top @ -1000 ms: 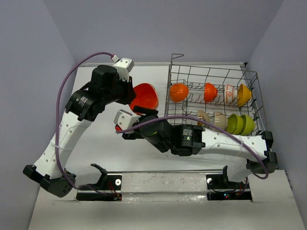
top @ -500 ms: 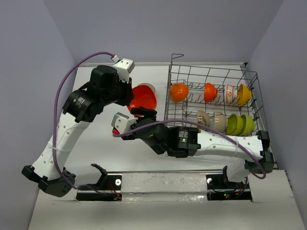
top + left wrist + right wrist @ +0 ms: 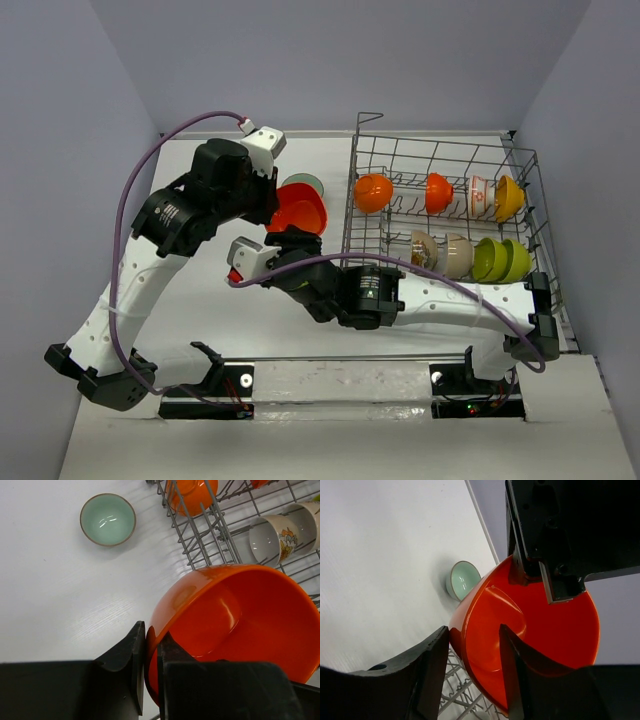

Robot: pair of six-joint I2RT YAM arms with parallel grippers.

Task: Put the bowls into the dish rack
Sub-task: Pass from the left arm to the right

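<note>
Shows the dish rack point(image 3: 400, 222) at the right of the white table point(image 3: 220, 310), already loaded with eight bowls point(image 3: 458, 255) standing on edge in two rows. Leaves two still to load.

Finds the pale teal bowl point(image 3: 107, 519) upright on the table just left of the rack, untouched. Finds the red-orange bowl point(image 3: 300, 208) lifted clear of the table, tilted, near the rack's left wall and between the two arms.

Pinches its rim in the left gripper point(image 3: 151, 632), nearly closed, with one finger inside and one outside. Sets the right gripper point(image 3: 474, 630) astride the opposite rim, about half open, with the outer finger against the bowl's wall and the inner finger apparently short of contact; no firm hold evident there. Reads as a handover partway through, left to right.

Against a second ago: partly closes the right gripper at the bowl's rim, turns the bowl slightly toward it, and uncovers the teal bowl behind.
</note>
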